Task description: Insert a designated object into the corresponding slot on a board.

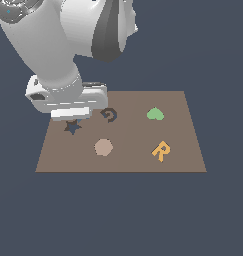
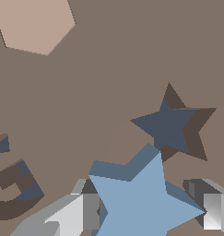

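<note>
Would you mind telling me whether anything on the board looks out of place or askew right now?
Nothing odd on the board. The blue star sits between the gripper fingers beside the star slot, not yet in it.

Flat, even simulator light; sharp, slightly jagged edges, no glare.

Orange letter-shaped piece (image 1: pixel 161 151) read as "R", lay flat on the brown board (image 1: pixel 183 165), dark spiral cutout (image 1: pixel 109 115) resembled a "G", no other text, labels, brands or numbers legible
</note>
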